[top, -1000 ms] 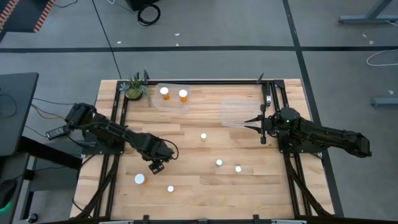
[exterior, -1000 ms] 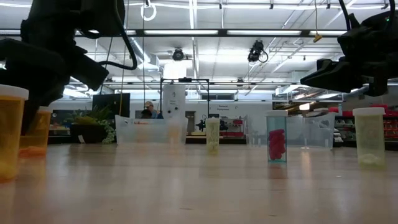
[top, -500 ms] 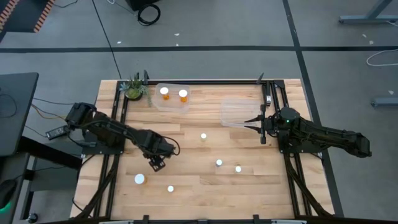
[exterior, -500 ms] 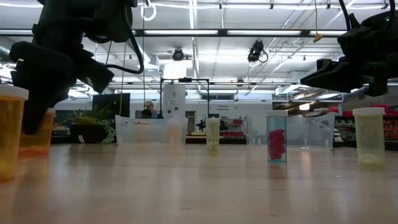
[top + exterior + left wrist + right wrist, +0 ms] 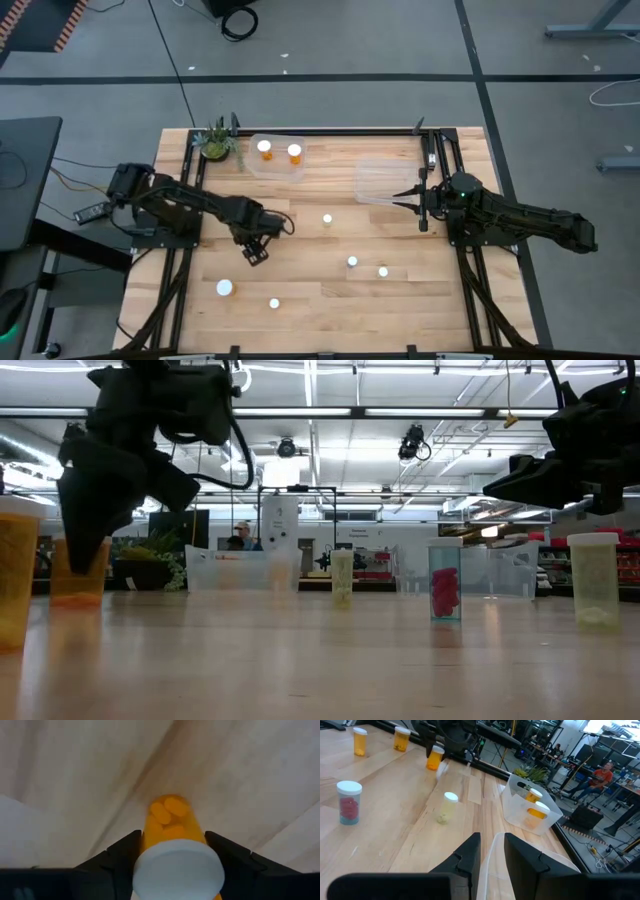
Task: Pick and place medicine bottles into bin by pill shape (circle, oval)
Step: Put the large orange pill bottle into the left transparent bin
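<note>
Carry step in hand: left gripper (image 5: pixel 172 862) has its fingers (image 5: pixel 117 857) clamped on an orange bottle (image 5: pixel 172 827) just under the white cap, oval-looking pills visible inside. In the low view the bottle (image 5: pixel 78 570) is still down at the desk (image 5: pixel 320 660); from above the left gripper (image 5: pixel 255 250) sits left of centre.

Next move, as a guess: swing it to the far-left bin (image 5: pixel 275 160), lower inside the rim, then release. Worth confirming pill shape first, since bin assignment can't be read here.

Loose bottles on the desk: wide white-capped one (image 5: pixel 224 288) and a small one (image 5: pixel 274 303) near the front edge, two at front right (image 5: pixel 352 262) (image 5: pixel 383 271), one mid-desk (image 5: pixel 327 219).

Far-left bin already holds two orange bottles (image 5: pixel 264 149) (image 5: pixel 294 152). Far-right clear bin (image 5: pixel 385 182) looks empty.

Right gripper (image 5: pixel 398 203) waits at that bin's edge, fingers (image 5: pixel 465 855) apart with the bin's wall between them.
</note>
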Controlling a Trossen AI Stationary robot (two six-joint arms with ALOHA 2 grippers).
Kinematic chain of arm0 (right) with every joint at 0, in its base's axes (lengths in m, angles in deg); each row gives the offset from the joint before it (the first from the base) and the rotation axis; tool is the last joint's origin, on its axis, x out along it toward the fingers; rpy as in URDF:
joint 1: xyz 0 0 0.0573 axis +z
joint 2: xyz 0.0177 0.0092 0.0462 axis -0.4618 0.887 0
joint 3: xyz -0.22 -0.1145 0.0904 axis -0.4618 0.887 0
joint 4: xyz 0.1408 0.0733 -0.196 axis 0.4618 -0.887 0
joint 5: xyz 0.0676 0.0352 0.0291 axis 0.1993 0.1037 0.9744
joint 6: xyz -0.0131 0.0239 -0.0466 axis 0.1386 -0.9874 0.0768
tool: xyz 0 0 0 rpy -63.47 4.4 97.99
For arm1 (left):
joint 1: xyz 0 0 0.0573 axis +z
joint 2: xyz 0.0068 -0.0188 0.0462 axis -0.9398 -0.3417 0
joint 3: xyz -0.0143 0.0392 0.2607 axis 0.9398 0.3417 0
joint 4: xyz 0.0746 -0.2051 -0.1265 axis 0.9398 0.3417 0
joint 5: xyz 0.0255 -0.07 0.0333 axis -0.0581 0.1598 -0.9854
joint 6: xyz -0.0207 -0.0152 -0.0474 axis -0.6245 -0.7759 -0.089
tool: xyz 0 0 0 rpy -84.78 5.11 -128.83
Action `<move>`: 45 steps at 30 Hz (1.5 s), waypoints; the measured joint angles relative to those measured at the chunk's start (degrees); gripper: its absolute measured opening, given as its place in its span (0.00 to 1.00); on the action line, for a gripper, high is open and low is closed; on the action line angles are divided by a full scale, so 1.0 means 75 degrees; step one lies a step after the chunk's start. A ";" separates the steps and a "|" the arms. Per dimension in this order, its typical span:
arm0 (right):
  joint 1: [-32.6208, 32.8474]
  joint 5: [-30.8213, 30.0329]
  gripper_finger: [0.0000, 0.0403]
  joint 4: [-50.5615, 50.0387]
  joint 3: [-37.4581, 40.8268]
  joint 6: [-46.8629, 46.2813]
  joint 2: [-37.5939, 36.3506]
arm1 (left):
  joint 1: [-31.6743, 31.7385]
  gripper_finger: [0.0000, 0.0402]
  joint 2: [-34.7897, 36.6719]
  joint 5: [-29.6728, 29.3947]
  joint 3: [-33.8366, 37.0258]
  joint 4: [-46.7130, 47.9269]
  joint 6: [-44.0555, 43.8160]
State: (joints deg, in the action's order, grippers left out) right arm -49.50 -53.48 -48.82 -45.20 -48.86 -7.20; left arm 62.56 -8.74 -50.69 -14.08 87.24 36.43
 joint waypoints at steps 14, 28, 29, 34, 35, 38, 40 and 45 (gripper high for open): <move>0.0000 0.0000 0.23 -0.0001 0.0000 0.0002 0.0000 | 0.1787 0.56 0.0000 0.0147 -0.0681 0.0019 0.1990; 0.0000 0.0000 0.23 -0.0003 0.0000 0.0000 0.0000 | 0.3703 0.58 0.0003 -0.1012 -0.2293 -0.0246 0.4029; 0.0000 0.0000 0.23 -0.0003 0.0000 0.0000 0.0003 | 0.3851 0.57 0.0003 -0.1016 -0.2304 -0.0357 0.4144; 0.0000 0.0000 0.23 -0.0003 0.0000 0.0001 0.0002 | 0.4562 0.52 -0.0079 -0.1017 -0.2314 -0.0936 0.4678; 0.0000 0.0000 0.23 -0.0003 0.0000 0.0001 0.0000 | 0.4684 0.52 -0.0132 -0.1013 -0.2314 -0.0947 0.4748; 0.0000 0.0000 0.23 0.0000 0.0000 0.0002 0.0003 | 0.4877 0.52 -0.0338 -0.0824 -0.2314 -0.0863 0.4867; 0.0000 0.0000 0.23 0.0000 0.0000 0.0002 0.0003 | 0.4881 0.54 -0.0479 -0.0807 -0.2317 -0.0898 0.5059; 0.0000 0.0000 0.23 0.0003 0.0000 0.0002 0.0001 | 0.4913 0.55 -0.0833 -0.0717 -0.2332 -0.1182 0.5208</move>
State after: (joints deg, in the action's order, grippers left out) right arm -49.50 -53.48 -48.80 -45.20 -48.84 -7.19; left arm 99.40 -14.99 -56.06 -31.57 78.37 75.49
